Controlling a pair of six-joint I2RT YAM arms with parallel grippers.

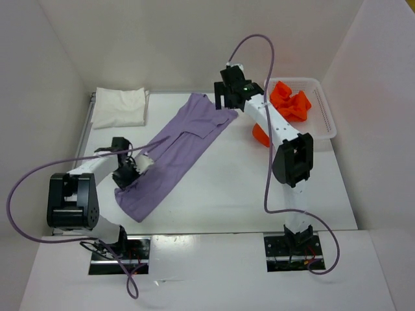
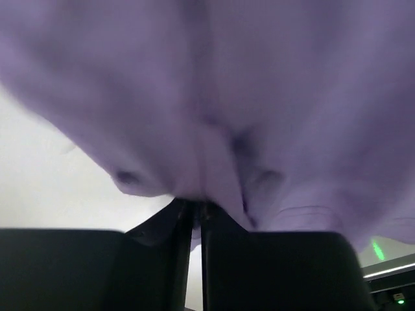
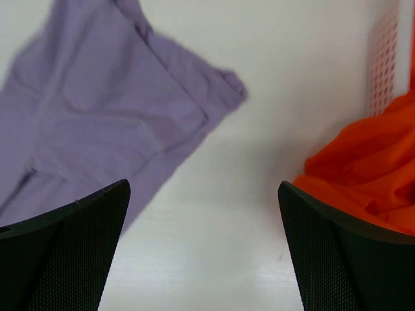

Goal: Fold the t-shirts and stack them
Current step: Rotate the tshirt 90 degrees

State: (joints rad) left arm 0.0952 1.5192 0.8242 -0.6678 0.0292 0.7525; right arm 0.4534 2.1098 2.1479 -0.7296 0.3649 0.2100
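The bench [image 1: 214, 194] is white, with white walls [image 1: 194, 39] all round. The purple shirt [image 1: 175, 159] lies slanted across the middle. The white shirt [image 1: 118, 107] sits folded in the far left corner. The orange shirt [image 1: 290, 103] is in the basket [image 1: 327, 123] at the far right, and some hangs out. The left wrist view shows the left pincer [image 2: 198, 206] pinched nearly shut on purple cloth. The right pincer [image 3: 202, 188] is wide open and holds nothing, over bare bench between purple and orange.

A plain lavender t-shirt [image 1: 175, 155], a white t-shirt [image 1: 120, 107] at the white table's [image 1: 220, 201] far left corner, and an orange t-shirt [image 1: 292, 103] in a white mesh basket [image 1: 326, 110].
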